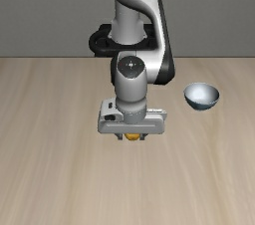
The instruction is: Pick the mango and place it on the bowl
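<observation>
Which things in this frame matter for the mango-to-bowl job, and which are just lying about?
Belongs to the job:
- mango, directly under the gripper
- bowl, toward the exterior view's right, apart from the mango

Just there:
- wooden table
- grey wall behind the robot

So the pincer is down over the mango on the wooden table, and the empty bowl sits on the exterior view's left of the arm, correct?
Not quite. The pincer is down over the mango on the wooden table, but the empty bowl sits on the exterior view's right of the arm, not its left. The exterior view shows this.
</observation>
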Controlling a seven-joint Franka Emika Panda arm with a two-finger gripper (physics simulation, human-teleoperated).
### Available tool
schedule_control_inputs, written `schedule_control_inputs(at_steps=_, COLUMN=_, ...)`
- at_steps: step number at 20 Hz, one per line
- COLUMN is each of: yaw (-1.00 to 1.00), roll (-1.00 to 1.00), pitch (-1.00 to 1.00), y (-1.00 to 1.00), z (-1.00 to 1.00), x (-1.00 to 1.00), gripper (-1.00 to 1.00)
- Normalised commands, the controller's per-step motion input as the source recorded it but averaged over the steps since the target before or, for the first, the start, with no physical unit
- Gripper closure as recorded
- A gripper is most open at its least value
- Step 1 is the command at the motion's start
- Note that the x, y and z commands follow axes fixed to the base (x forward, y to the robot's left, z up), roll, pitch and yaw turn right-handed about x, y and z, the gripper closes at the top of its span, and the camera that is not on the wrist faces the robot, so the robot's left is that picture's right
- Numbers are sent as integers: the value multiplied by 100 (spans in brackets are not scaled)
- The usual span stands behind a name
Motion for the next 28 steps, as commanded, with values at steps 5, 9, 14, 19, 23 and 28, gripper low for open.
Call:
schedule_control_inputs(at_steps=5, yaw=0, roll=0, pitch=0, y=0, z=40, x=0, gripper=100)
schedule_control_inputs(at_steps=9, yaw=0, roll=0, pitch=0, y=0, z=100, x=0, gripper=100)
schedule_control_inputs(at_steps=14, yaw=0, roll=0, pitch=0, y=0, z=100, x=0, gripper=100)
schedule_control_inputs(at_steps=19, yaw=0, roll=0, pitch=0, y=0, z=0, x=-100, gripper=100)
schedule_control_inputs(at_steps=23, yaw=0, roll=0, pitch=0, y=25, z=0, x=-75, gripper=100)
schedule_control_inputs(at_steps=28, yaw=0, roll=0, pitch=0, y=100, z=0, x=0, gripper=100)
